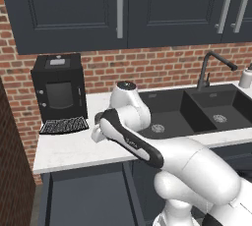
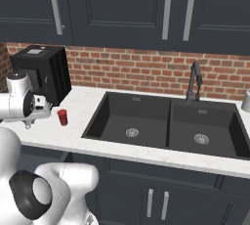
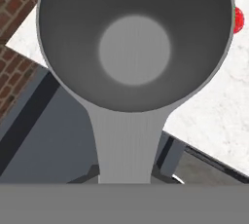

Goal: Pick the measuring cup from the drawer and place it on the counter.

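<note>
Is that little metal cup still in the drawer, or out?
Out. The measuring cup hangs above the counter edge, its handle running toward the camera; the drawer stands open below.

One measuring cup [image 3: 133,47], one small red cup [image 2: 62,117], one black coffee machine [image 1: 59,90], one white tabletop [image 1: 69,149], one open drawer [image 1: 86,195], one black sink [image 2: 166,123] with two basins and two drains, one dark faucet [image 2: 194,81], three silver handles on the upper cabinet doors
</note>
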